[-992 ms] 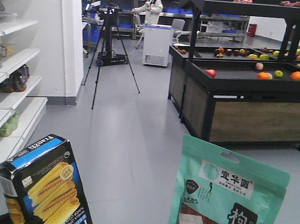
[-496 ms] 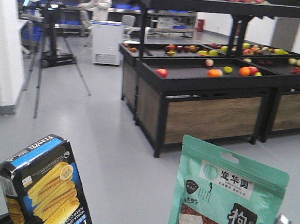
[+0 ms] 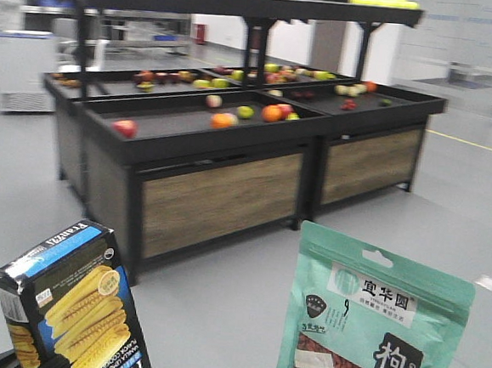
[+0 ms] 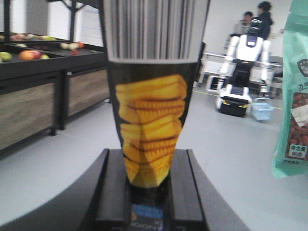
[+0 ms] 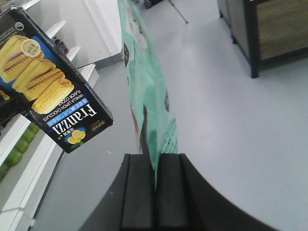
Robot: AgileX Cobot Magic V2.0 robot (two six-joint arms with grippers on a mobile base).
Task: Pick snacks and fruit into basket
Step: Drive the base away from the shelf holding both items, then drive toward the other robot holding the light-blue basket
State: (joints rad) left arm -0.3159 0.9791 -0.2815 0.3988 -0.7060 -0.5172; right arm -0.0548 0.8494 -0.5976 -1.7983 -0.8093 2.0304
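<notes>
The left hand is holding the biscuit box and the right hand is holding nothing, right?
Not quite. The right gripper is shut on the teal pouch, as the right wrist view shows. The left gripper does hold the biscuit carton.

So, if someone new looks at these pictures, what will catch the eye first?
Two packages fill the foreground of the front view: a black-and-blue carton picturing yellow biscuits at lower left, clamped in the left gripper, and a teal pouch with a window of red berries at lower right, pinched in the right gripper. Behind them stands a black-framed wooden stand scattered with loose fruit.
</notes>
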